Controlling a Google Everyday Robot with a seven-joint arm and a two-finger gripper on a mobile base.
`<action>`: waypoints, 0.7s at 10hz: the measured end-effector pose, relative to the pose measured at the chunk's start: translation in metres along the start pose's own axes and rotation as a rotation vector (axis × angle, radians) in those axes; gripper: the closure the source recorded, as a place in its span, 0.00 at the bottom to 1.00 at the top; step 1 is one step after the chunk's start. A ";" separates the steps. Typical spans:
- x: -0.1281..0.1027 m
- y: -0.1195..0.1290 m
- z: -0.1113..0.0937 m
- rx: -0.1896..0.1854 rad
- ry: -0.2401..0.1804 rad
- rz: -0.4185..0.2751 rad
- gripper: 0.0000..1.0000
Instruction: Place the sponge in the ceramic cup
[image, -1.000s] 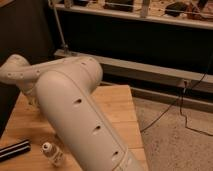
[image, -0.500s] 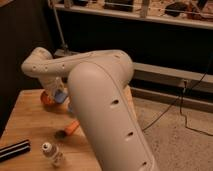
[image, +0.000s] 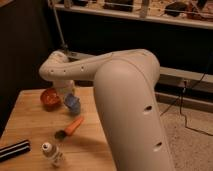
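My white arm reaches from the right foreground to the far left of the wooden table (image: 30, 125). Its gripper (image: 66, 92) hangs just right of an orange-red bowl (image: 49, 98). Directly under and right of the gripper is a small blue thing (image: 73, 103), touching or very close to it. Whether this is the sponge or the ceramic cup I cannot tell. Another blue thing shows just below it.
An orange carrot (image: 75, 125) lies mid-table in front of the gripper. A small white bottle (image: 50, 151) stands near the front edge, with a black striped object (image: 13, 150) at the front left. Dark shelving and cables lie behind and to the right.
The arm has swung further right and forward, uncovering the bowl, the blue things and the carrot. The gripper now sits at about the same height, beside the bowl.
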 end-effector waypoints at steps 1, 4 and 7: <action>0.010 -0.005 0.003 -0.006 0.004 0.015 1.00; 0.023 -0.005 0.009 -0.020 0.011 0.024 0.98; 0.020 -0.002 0.017 -0.027 0.011 0.008 0.68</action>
